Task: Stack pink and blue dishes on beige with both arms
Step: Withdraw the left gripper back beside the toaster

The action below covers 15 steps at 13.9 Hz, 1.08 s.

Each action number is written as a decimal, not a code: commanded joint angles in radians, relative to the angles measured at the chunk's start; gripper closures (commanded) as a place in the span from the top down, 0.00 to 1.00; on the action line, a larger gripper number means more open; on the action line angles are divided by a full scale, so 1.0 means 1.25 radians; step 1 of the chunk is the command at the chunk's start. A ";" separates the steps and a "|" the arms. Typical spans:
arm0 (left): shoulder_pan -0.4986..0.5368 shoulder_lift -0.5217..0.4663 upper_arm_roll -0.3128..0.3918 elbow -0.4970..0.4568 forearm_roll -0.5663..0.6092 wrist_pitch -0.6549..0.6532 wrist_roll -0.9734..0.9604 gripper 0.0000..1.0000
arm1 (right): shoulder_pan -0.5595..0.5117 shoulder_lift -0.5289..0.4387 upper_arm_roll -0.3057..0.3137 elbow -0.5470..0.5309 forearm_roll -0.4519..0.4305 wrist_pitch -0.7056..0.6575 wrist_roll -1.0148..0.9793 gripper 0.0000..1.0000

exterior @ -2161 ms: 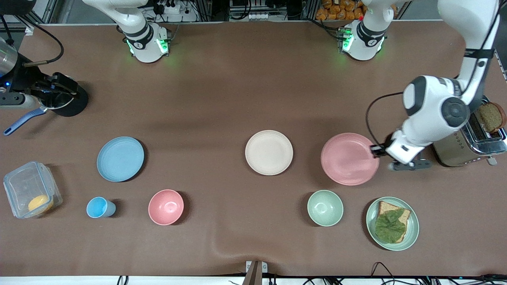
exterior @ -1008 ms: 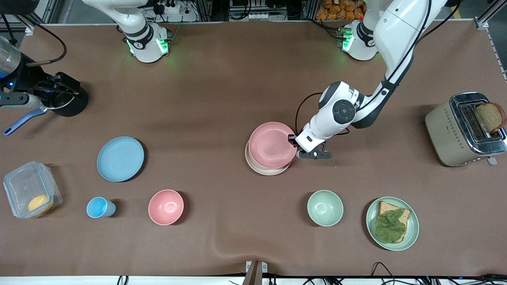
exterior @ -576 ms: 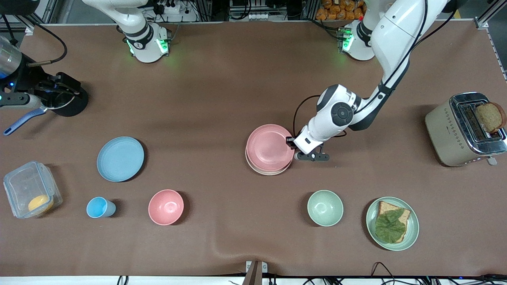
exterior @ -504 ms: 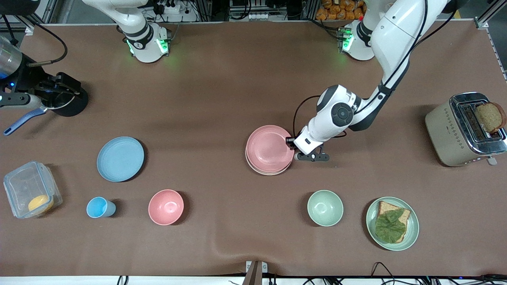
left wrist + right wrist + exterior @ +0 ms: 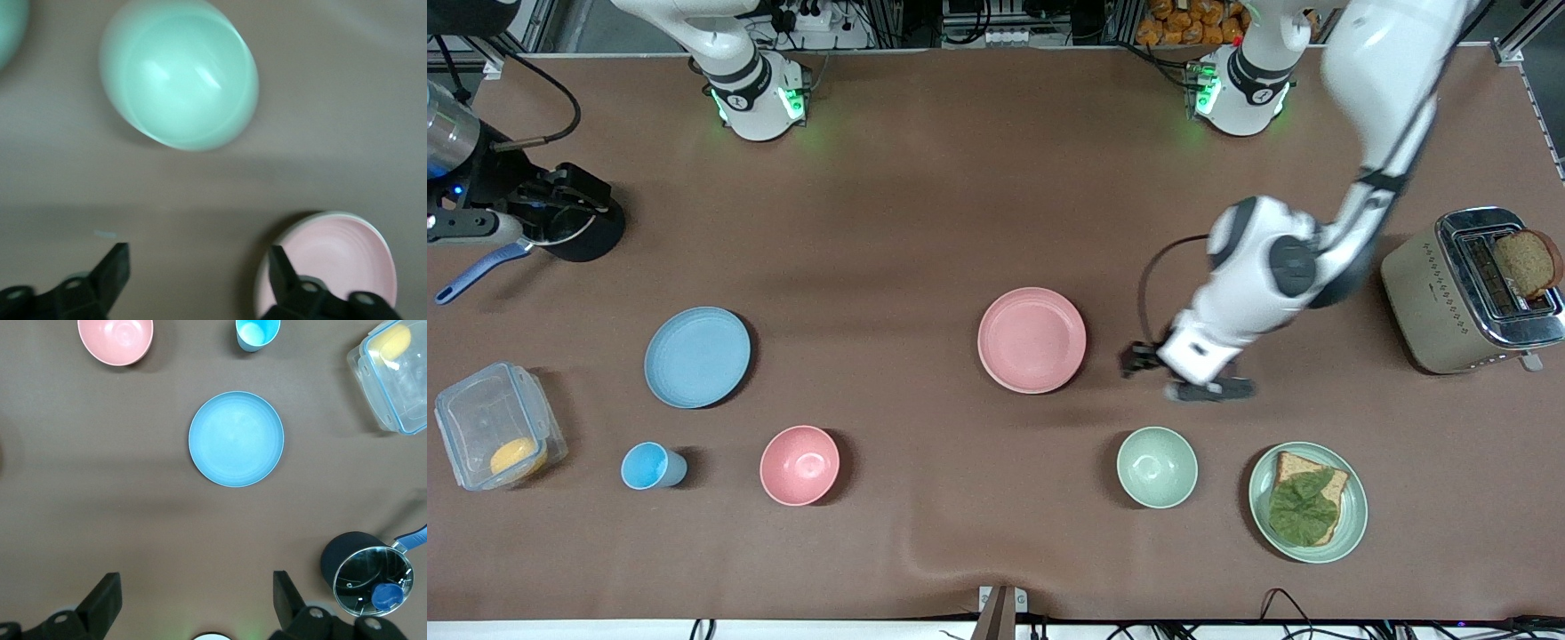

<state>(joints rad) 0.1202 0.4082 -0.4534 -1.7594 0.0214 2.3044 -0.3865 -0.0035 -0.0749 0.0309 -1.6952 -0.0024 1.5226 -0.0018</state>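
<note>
Beside the left gripper (image 5: 1145, 360), toward the right arm's end of the table, the pink plate (image 5: 1032, 340) lies on the beige plate, hiding it almost entirely in the front view. Left wrist view shows what that view cannot: a thin beige rim (image 5: 261, 287) under the pink plate, and left fingers (image 5: 115, 265) spread, empty. Green bowl (image 5: 1157, 467) sits near this gripper. Right gripper (image 5: 197, 600), front view barely showing it, hangs released well apart from the blue plate (image 5: 697, 357); saucepan (image 5: 363, 572) beside it.
</note>
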 commanded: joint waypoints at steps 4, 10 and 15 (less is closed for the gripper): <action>0.129 -0.207 0.009 0.119 0.041 -0.342 0.108 1.00 | 0.005 -0.022 -0.003 -0.020 0.008 0.008 0.011 1.00; 0.132 -0.259 0.059 0.213 0.034 -0.588 0.110 1.00 | 0.005 -0.024 -0.003 -0.018 0.003 0.014 0.011 1.00; 0.010 -0.277 0.169 0.206 0.030 -0.604 0.113 1.00 | 0.005 -0.022 -0.001 -0.021 0.003 0.013 0.011 1.00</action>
<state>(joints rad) 0.1837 0.0792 -0.2612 -1.5000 0.0504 1.5690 -0.2555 -0.0026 -0.0753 0.0309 -1.6958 -0.0024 1.5320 -0.0018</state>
